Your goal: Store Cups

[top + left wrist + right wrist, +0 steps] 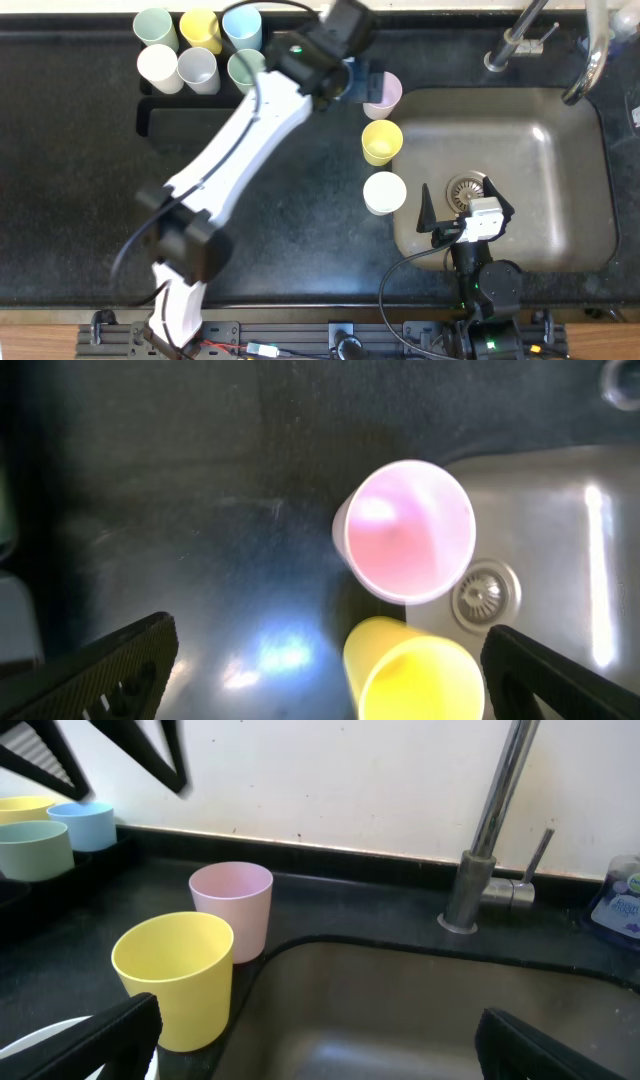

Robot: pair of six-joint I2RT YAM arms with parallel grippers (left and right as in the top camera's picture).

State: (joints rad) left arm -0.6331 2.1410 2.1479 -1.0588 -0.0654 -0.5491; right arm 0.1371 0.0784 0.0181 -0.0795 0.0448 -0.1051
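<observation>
A pink cup (384,92) stands upright on the dark counter at the sink's left rim, with a yellow cup (381,141) and a white cup (384,192) in a row beside it. My left gripper (360,86) hovers open just above the pink cup (410,530), its fingers (120,660) spread wide and holding nothing; the yellow cup (420,670) lies close under it. My right gripper (460,200) rests open over the sink basin, facing the pink cup (232,905) and yellow cup (178,975). Several cups (198,70) stand in the black tray (190,122).
The steel sink (560,150) with its drain (466,188) fills the right side, and a faucet (490,830) stands behind it. A soap bottle (615,905) sits at the far right. Bare dark counter (90,200) lies left of the left arm.
</observation>
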